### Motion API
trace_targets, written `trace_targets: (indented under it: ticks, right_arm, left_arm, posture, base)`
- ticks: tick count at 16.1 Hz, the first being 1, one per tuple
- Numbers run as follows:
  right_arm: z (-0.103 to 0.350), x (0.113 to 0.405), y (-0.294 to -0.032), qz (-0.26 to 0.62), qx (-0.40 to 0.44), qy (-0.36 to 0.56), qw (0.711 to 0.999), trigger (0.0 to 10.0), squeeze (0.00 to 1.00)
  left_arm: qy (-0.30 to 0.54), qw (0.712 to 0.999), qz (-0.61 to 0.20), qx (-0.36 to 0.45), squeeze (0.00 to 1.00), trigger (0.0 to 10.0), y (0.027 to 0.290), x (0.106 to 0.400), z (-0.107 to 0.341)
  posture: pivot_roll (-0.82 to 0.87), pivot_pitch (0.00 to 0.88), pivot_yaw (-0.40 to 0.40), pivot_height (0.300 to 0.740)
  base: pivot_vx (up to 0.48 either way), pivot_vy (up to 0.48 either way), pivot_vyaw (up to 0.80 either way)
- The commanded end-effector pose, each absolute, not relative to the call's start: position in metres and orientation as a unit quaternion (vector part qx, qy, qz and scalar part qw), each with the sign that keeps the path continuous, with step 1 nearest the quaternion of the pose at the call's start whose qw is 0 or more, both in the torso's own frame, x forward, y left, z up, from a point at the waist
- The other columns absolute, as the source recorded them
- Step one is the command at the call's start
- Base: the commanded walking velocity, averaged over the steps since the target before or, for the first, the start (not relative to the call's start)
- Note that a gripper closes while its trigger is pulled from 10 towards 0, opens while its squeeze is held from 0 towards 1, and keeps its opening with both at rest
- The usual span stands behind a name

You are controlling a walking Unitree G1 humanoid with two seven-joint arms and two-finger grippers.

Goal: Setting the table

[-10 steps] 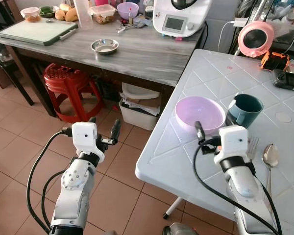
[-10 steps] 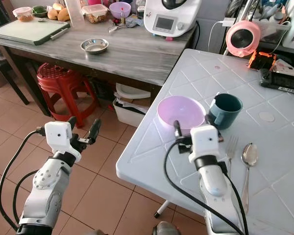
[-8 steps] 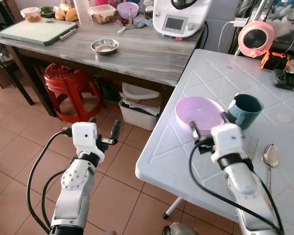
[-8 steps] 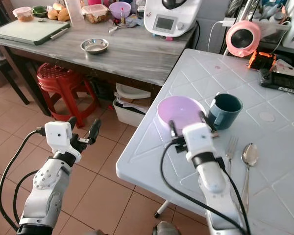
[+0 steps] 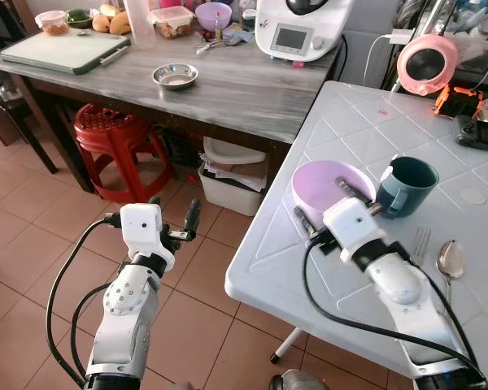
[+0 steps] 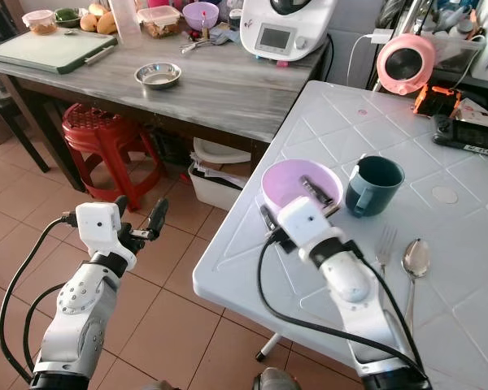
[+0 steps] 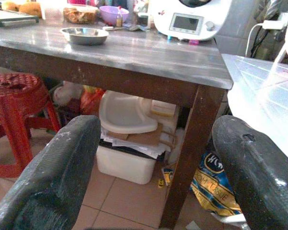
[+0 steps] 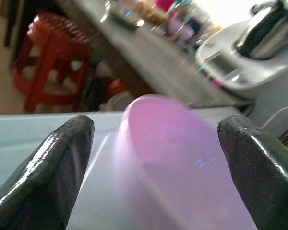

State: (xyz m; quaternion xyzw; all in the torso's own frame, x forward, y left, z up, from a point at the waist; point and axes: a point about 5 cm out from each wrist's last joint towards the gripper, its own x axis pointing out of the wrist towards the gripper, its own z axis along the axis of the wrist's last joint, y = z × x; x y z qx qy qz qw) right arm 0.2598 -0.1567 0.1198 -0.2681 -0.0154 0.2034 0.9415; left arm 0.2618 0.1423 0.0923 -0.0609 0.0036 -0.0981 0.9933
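Lilac bowl — teal mug.

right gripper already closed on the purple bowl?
No. The right gripper has its fingers spread wide, with the purple bowl lying in the gap between them and neither finger touching its rim.

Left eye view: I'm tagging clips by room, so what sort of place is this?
Likely a home kitchen or dining corner: a countertop cooking appliance, a cutting board beside food containers, and a white table laid with bowl, mug and cutlery.
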Motion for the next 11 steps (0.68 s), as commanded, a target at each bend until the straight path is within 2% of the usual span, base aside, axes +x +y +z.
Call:
trace_targets:
  ticks: [1,4,11]
  right_arm:
    - [0.116,0.261,-0.155,0.22,-0.268,-0.001,0.938,10.0,0.0]
    - [0.104,0.263,-0.155,0.247,-0.281,0.035,0.927,10.0,0.0]
    - [0.114,0.284,-0.159,0.28,-0.316,0.054,0.905,10.0,0.0]
  left_arm:
    - [0.006,0.994,-0.094,-0.064,0.0,10.0,0.143,0.262,0.093]
    - [0.016,0.993,-0.092,-0.07,0.0,10.0,0.143,0.262,0.091]
    - [0.04,0.992,-0.091,-0.074,0.0,10.0,0.143,0.261,0.085]
  posture:
    - [-0.06,0.0,0.022,0.74]
    - [-0.06,0.0,0.022,0.74]
    - [-0.06,0.0,0.023,0.74]
  base:
    - [0.0,0.0,0.0]
    - [0.0,0.0,0.0]
    - [0.0,0.0,0.0]
